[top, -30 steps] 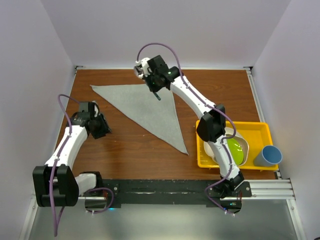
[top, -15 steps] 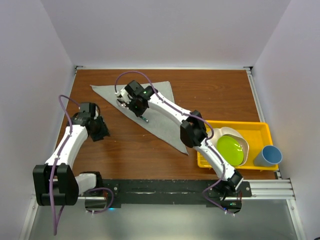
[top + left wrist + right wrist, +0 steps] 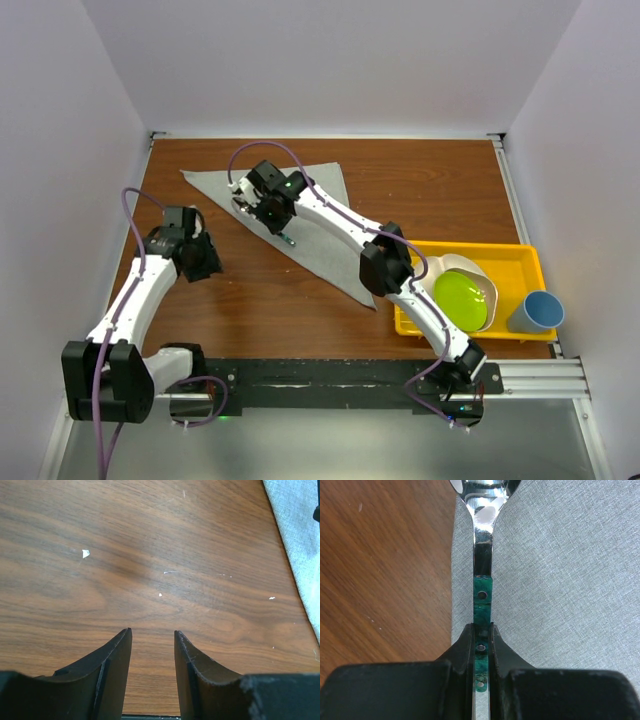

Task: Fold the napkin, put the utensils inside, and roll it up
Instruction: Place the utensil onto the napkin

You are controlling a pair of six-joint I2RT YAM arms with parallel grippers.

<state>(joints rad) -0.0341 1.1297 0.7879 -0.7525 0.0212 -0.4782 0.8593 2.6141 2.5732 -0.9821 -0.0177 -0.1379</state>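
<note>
The spoon [image 3: 482, 555] is gripped by its handle in the right claw [image 3: 481, 630], jaws pinched tight on it. Its long axis runs straight up the wrist frame over the folded napkin [image 3: 560, 580], just inside the cloth's left edge. The left claw [image 3: 152, 632] is held half open and empty over bare bench [image 3: 150, 555], the napkin at upper right of its frame. The bowl is cut off at the top, and contact with the cloth cannot be judged.

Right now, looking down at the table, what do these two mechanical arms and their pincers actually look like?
The left arm and right arm are slim white segments linked by chunky black joints, each trailing a looping purple cable. The left gripper and right gripper are matte black, each with two curved fingers tapering toward the tips.
</note>
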